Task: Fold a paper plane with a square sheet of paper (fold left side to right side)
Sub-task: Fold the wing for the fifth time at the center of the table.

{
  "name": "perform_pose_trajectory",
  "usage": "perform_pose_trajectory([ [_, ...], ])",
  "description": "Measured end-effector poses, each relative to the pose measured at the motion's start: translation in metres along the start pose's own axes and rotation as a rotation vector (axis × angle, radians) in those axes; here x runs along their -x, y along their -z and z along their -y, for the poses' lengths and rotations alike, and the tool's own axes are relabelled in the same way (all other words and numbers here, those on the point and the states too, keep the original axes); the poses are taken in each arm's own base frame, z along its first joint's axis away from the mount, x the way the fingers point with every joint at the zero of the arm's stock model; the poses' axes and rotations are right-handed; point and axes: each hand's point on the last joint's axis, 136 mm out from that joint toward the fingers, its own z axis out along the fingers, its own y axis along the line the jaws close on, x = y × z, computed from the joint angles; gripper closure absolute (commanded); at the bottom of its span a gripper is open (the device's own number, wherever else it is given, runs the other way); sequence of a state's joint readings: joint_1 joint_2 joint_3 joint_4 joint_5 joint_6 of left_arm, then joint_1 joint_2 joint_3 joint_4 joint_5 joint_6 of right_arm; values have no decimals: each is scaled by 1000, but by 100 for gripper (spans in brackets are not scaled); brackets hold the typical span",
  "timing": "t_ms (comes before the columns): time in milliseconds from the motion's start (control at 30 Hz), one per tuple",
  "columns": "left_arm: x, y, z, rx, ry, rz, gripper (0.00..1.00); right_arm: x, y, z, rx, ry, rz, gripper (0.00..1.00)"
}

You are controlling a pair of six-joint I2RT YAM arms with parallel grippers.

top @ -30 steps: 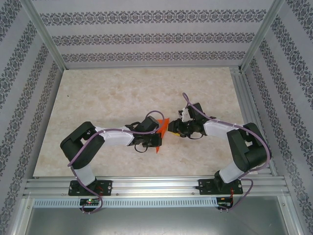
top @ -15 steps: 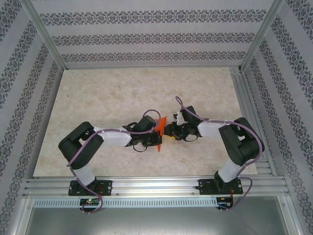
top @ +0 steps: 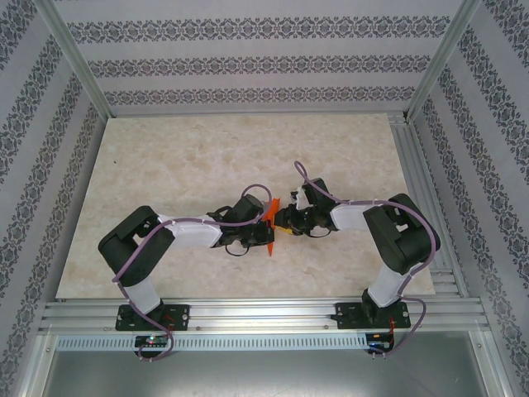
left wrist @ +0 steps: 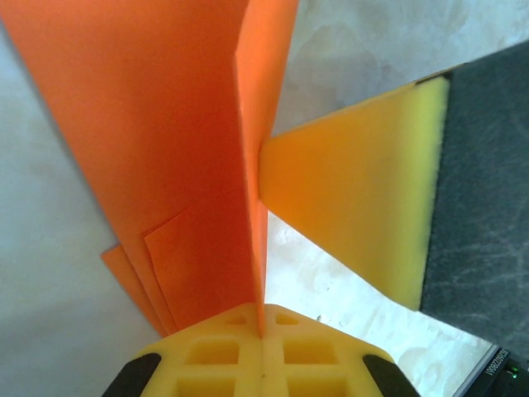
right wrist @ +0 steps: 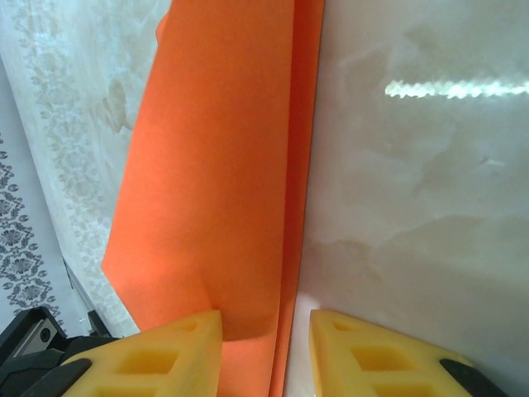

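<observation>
The paper plane [top: 271, 220] rests on the tabletop [top: 207, 149], standing on edge between the two grippers, near the middle of the surface and nearer its near edge than its far one. It is thin, bright orange paper folded into several layers. From the left wrist its layered edges show [left wrist: 182, 165], and from the right wrist a long straight crease runs up the sheet [right wrist: 223, 182].

I judge it very light and floppy away from the folds, stiffer along the creases, and easy to crumple, tear or pull out of line. The best hold looks to be on the stacked layers close to a crease, pinched flat. A grip on a single loose flap would likely bend it.

The left gripper [left wrist: 263, 335] is clenched on the plane's lower edge, its yellow pads meeting on the paper. The right gripper [right wrist: 264, 339] has its jaws apart, straddling the folded edge without pinching it. From the left wrist, one foam pad [left wrist: 355, 207] of that gripper touches the sheet's side.

The tabletop is smooth, pale and marble-patterned, with a glossy sheen, so paper would probably slide on it. Walls [top: 248, 62] of grey patterned paper enclose it on three sides, and an aluminium rail [top: 264, 314] runs along the near edge.
</observation>
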State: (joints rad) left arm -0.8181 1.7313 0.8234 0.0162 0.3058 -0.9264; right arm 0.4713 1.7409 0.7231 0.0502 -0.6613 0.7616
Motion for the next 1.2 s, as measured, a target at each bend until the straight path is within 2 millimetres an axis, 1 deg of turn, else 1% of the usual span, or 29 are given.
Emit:
perform_pose_trajectory([
  [233, 0, 0, 0, 0, 1, -1, 77, 1, -2, 1, -2, -5, -6, 68],
  [400, 0, 2, 2, -4, -1, -1, 71, 1, -2, 1, -6, -8, -9, 68],
  [533, 2, 13, 9, -17, -9, 10, 67, 1, -2, 1, -6, -8, -9, 68],
  [667, 15, 33, 16, -42, -5, 47, 64, 1, -2, 1, -5, -8, -10, 68],
  [767, 29, 45, 15, -60, 12, 78, 63, 1, -2, 0, -5, -8, -10, 68],
  [867, 38, 50, 7, -49, 31, 87, 65, 1, -2, 0, -5, -8, -10, 68],
  [967, 44, 48, 3, -37, 44, 77, 66, 1, -2, 0, -4, -8, -11, 68],
  [1200, 57, 36, -4, -23, 74, 61, 68, 1, -2, 0, -6, -10, -12, 67],
])
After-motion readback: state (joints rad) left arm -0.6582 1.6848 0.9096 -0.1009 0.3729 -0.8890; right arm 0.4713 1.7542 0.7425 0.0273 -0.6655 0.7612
